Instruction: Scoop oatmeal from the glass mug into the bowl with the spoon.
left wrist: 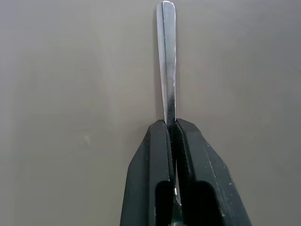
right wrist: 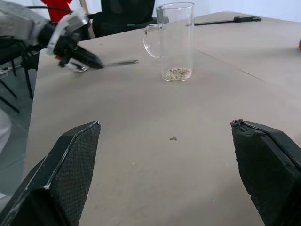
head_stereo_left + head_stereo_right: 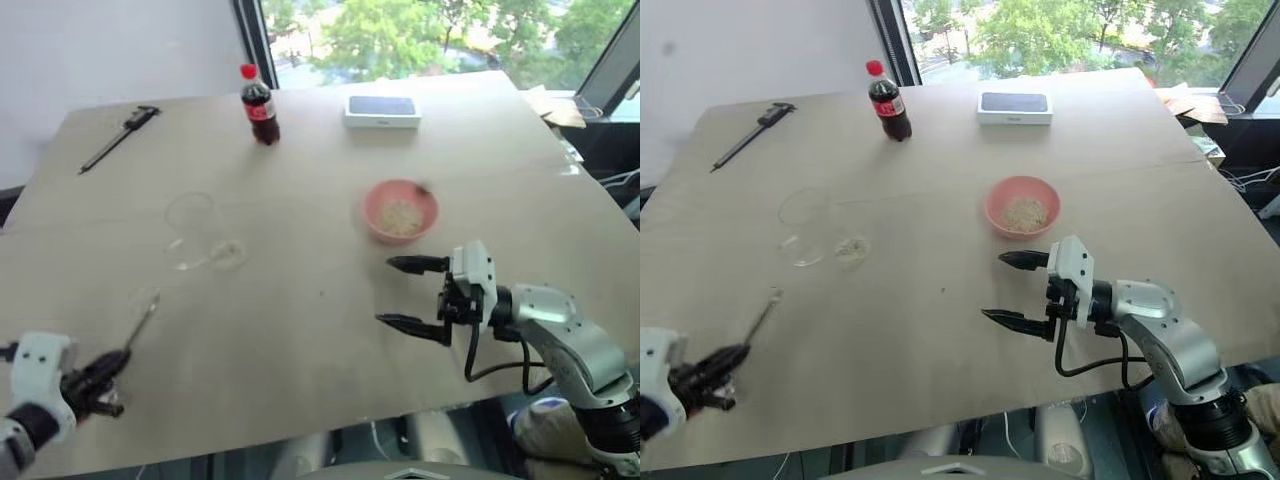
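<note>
The clear glass mug [image 3: 195, 232] stands upright on the left half of the table, with a thin layer of oatmeal [image 2: 177, 73] at its bottom. The pink bowl [image 3: 400, 210] sits right of centre and has pale flakes in it. Near the front left corner, my left gripper [image 3: 105, 372] is shut on the spoon [image 3: 142, 322]. The spoon's slim silver shaft [image 1: 167, 61] sticks out ahead of the fingers toward the mug, short of it. My right gripper [image 3: 412, 293] hovers open just in front of the bowl, pointing left, with nothing between its fingers.
A cola bottle [image 3: 260, 105] with a red cap stands at the back. A white box [image 3: 382, 110] with a dark top lies to its right. A black-and-silver caliper [image 3: 118, 138] lies at the back left. The table's front edge runs just behind both grippers.
</note>
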`<state>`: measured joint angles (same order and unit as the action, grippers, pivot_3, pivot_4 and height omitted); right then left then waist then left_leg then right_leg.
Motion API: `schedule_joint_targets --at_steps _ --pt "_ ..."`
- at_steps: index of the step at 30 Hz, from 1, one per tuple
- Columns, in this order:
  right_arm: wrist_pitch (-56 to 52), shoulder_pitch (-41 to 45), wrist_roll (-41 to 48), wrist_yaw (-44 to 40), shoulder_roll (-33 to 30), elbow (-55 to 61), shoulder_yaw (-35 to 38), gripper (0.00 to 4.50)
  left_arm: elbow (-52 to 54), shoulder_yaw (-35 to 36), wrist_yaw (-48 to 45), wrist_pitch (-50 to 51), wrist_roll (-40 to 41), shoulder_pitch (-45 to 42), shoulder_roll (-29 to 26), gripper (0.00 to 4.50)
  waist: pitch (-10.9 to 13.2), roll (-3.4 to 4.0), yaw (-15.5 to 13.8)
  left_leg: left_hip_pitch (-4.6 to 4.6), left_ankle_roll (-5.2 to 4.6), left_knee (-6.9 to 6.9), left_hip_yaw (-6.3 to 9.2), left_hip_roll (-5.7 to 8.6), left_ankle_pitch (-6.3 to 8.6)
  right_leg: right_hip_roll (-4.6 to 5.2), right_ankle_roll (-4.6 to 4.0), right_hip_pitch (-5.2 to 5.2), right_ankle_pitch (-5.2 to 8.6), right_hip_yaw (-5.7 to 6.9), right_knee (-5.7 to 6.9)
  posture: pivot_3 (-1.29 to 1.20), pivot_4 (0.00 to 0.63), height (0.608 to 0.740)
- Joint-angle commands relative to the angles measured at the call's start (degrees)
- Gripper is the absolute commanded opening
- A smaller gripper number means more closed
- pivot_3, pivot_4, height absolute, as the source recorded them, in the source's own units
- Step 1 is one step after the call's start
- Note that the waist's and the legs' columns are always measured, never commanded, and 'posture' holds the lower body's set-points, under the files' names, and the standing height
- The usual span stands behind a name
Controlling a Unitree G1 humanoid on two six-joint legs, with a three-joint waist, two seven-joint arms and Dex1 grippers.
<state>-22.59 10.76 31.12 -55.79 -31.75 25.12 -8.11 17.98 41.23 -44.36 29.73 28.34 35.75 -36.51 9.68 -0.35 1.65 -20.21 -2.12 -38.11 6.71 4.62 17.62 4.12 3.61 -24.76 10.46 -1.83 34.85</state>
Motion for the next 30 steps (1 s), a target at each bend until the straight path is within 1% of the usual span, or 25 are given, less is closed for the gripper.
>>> schedule_joint_targets --at_steps 1,4,6,7,8,10,11,12,13,15,17,21,25,28,30 --pt "-2.6 2.8 4.2 -0.2 1.6 -0.6 0.9 4.50 13.0 2.3 -1.8 1.6 3.5 5.8 0.8 0.04 0.0 -0.15 -0.8 -0.05 0.00 -0.05 0.06 0.00 0.00 0.00 0.00 0.00 0.00 0.07 0.00 0.00 0.150 0.740" --pt "-4.8 4.1 6.4 0.2 2.8 -1.3 1.2 4.50 18.1 3.3 -2.5 2.7 5.6 8.8 1.1 0.04 0.1 -0.16 -1.4 -0.20 -0.18 -0.21 0.30 -0.01 0.13 -0.01 -0.02 -0.01 0.01 0.33 0.01 0.00 0.150 0.740" --pt "-5.9 5.2 6.4 -0.1 3.1 -2.4 0.5 4.50 23.3 3.2 -4.5 4.1 7.5 12.8 0.8 0.04 0.1 -0.14 -1.4 -0.21 -0.17 -0.23 0.34 -0.02 0.12 -0.03 -0.01 0.00 0.01 0.37 0.04 0.00 0.150 0.740" --pt "-6.8 5.9 6.0 0.4 3.3 -3.3 0.1 4.50 26.2 2.2 -5.1 3.9 7.4 14.3 0.7 0.04 0.1 -0.16 -1.3 -0.21 -0.18 -0.24 0.31 -0.01 0.12 -0.03 -0.01 0.00 0.02 0.35 0.05 0.00 0.150 0.740" --pt "-7.7 6.5 5.5 1.5 3.6 -3.9 -0.2 4.50 28.2 0.4 -4.5 2.6 6.2 14.1 0.9 0.04 0.1 -0.18 -1.2 -0.21 -0.19 -0.25 0.31 -0.01 0.12 -0.04 0.00 0.00 0.02 0.35 0.03 0.00 0.150 0.740" --pt "-11.3 7.7 4.9 5.9 4.6 -4.6 -0.2 4.50 30.1 -5.1 0.4 -0.1 3.1 8.6 2.5 0.04 0.1 -0.09 -1.2 -0.23 -0.20 -0.25 0.29 0.02 0.09 -0.06 -0.01 0.00 0.01 0.34 0.02 0.00 0.150 0.740" --pt "-14.5 8.3 5.2 9.2 5.4 -4.5 0.0 4.50 30.1 -8.5 3.6 -1.6 0.9 4.5 3.8 0.04 0.1 -0.08 -1.2 -0.23 -0.16 -0.25 0.29 0.03 0.07 -0.06 -0.01 0.00 0.01 0.34 0.02 0.00 0.150 0.740" --pt "-18.0 9.1 4.8 13.0 6.3 -4.2 -0.1 4.50 29.1 -12.3 7.1 -4.5 -3.2 0.3 5.4 0.04 0.1 -0.02 -1.5 -0.23 -0.14 -0.25 0.29 0.03 0.06 -0.05 -0.01 0.00 0.01 0.34 0.03 0.00 0.150 0.740" --pt "-21.2 9.9 5.1 15.9 7.3 -3.8 -0.3 4.50 27.8 -16.2 9.7 -7.1 -7.2 -3.2 6.7 0.04 0.0 0.05 -1.8 -0.26 0.09 -0.26 0.33 0.05 -0.06 -0.05 -0.03 -0.04 0.00 0.37 0.09 0.00 0.150 0.740" --pt "-26.8 11.3 6.7 20.0 9.6 -3.0 -0.5 4.50 25.9 -23.5 13.0 -11.1 -12.6 -8.1 10.0 0.04 -0.1 -0.20 -2.0 -0.44 0.31 -0.27 0.46 0.02 -0.22 -0.09 -0.26 -0.23 -0.16 0.44 0.13 0.00 0.150 0.740" --pt "-30.8 12.6 9.5 23.4 13.7 -3.6 0.2 4.50 23.3 -29.2 15.5 -14.5 -16.4 -11.9 12.5 0.04 -0.1 -0.14 -2.0 -0.49 0.34 -0.22 0.33 -0.01 -0.24 -0.13 -0.33 -0.37 -0.23 0.30 0.10 0.00 0.150 0.740" --pt "-34.4 14.5 9.7 29.3 20.5 -6.2 1.1 4.50 18.5 -35.3 17.4 -19.2 -21.2 -16.2 14.8 0.04 -0.1 -0.14 -2.0 -0.67 0.34 -0.20 0.27 -0.06 -0.25 -0.20 -0.35 -0.61 -0.24 0.24 0.19 0.00 0.150 0.740" --pt "-39.8 16.6 14.6 34.4 27.4 -7.7 4.9 4.50 14.5 -38.5 18.8 -24.1 -25.8 -19.6 14.6 0.04 -0.1 -0.14 -2.0 -0.71 0.33 -0.20 0.26 0.01 -0.26 -0.21 -0.35 -0.71 -0.24 0.23 0.35 0.00 0.150 0.740" --pt "-42.1 17.6 16.1 36.9 30.3 -8.1 6.1 4.50 11.9 -40.1 19.0 -27.8 -27.6 -21.4 14.4 0.04 -0.1 -0.13 -1.9 -0.71 0.33 -0.21 0.24 0.07 -0.26 -0.29 -0.36 -0.82 -0.23 0.20 0.60 0.00 0.150 0.740" --pt "-42.5 18.6 15.5 38.6 31.9 -9.6 6.2 4.50 10.8 -42.1 18.3 -29.8 -28.5 -22.0 14.3 0.04 -0.1 -0.12 -1.8 -0.70 0.35 -0.22 0.22 0.07 -0.28 -0.30 -0.36 -0.86 -0.23 0.18 0.69 0.00 0.150 0.740"
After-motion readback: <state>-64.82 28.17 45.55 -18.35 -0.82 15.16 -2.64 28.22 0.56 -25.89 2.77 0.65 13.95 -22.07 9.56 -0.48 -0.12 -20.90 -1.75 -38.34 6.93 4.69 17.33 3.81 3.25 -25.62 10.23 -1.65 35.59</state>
